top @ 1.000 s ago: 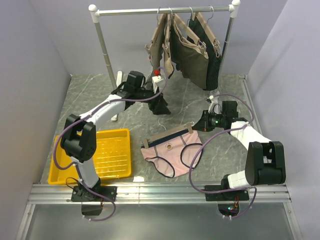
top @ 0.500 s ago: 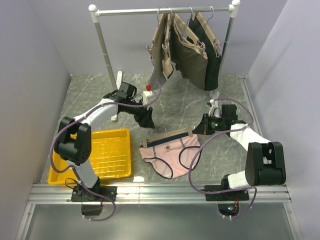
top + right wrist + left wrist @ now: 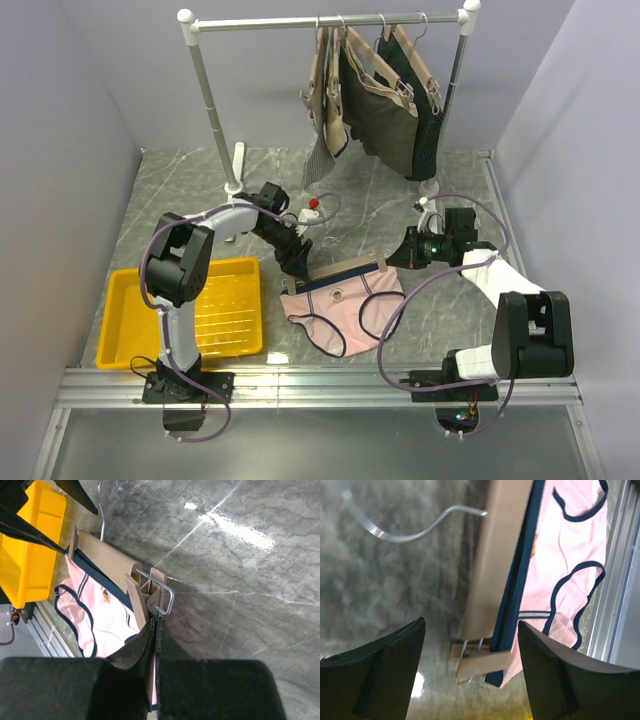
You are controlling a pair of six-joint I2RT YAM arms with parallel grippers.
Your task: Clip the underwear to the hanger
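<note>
Worktop, one moment.

Underwear (image 3: 345, 310): one pair, pale pink with navy edging. It lies flat on the grey marbled worktop (image 3: 400, 190), centre front. Its waistband faces the far side and its leg holes face the near edge.

Hanger (image 3: 345, 272): one on the worktop, a tan bar. Its long axis runs left to right, with the right end slightly farther back. It lies along the waistband and touches it. The silver wire hook (image 3: 415, 527) points toward the far side.

Clips: two, one at the left end (image 3: 481, 659) and one at the right end (image 3: 150, 592).

Left tool (image 3: 471, 625): fingers spread wide, straddling the left end of the bar above its clip. The fingers are not touching the bar.

Right tool (image 3: 156, 625): fingers pressed together, tips right at the right-end clip. I cannot tell whether fabric is caught between them.

Also present: one yellow tray (image 3: 190, 310) at front left, and one clothes rail (image 3: 330, 20) at the back. The rail carries dark olive and black garments, packed too tightly to count.
</note>
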